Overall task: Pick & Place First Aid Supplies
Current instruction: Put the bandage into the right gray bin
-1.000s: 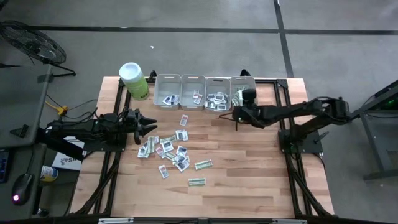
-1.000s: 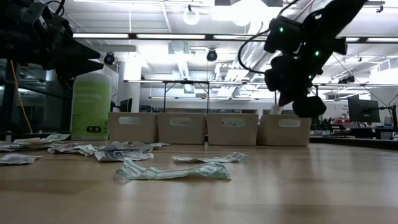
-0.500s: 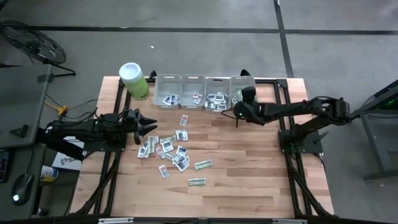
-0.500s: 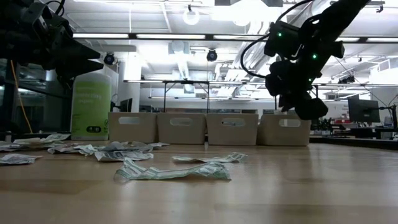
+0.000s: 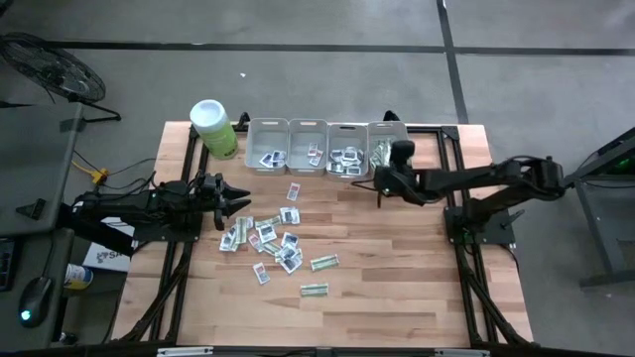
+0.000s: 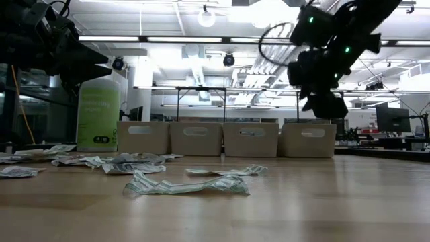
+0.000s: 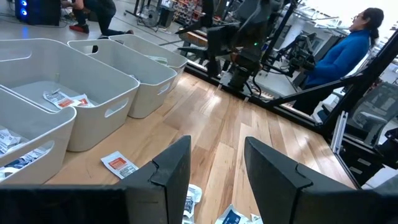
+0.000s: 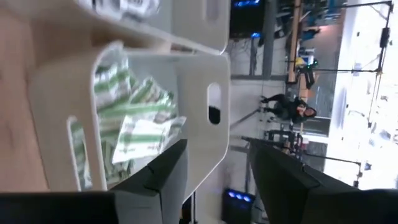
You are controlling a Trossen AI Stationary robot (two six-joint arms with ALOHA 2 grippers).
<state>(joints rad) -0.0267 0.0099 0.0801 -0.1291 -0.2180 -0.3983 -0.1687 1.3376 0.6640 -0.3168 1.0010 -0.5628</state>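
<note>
Several small first aid packets [image 5: 278,241] lie loose on the wooden table; one green-and-white strip [image 6: 188,183] is nearest in the low view. Four grey bins stand in a row at the far edge. The rightmost bin [image 5: 386,130] holds green-and-white strips [image 8: 134,127]. My right gripper [image 5: 378,184] hovers open just over that bin's near wall, with nothing between its fingers [image 8: 165,180]. My left gripper [image 5: 243,203] waits open at the table's left, pointing level toward the pile.
A lime-green canister [image 5: 213,127] with a white lid stands at the far left corner. The three other bins [image 5: 308,146] hold squarish packets. A single packet [image 7: 118,163] lies in front of the bins. A person in a blue top [image 7: 336,56] sits beyond the table's right side.
My right gripper has risen a little above the rightmost bin after dipping toward it.
</note>
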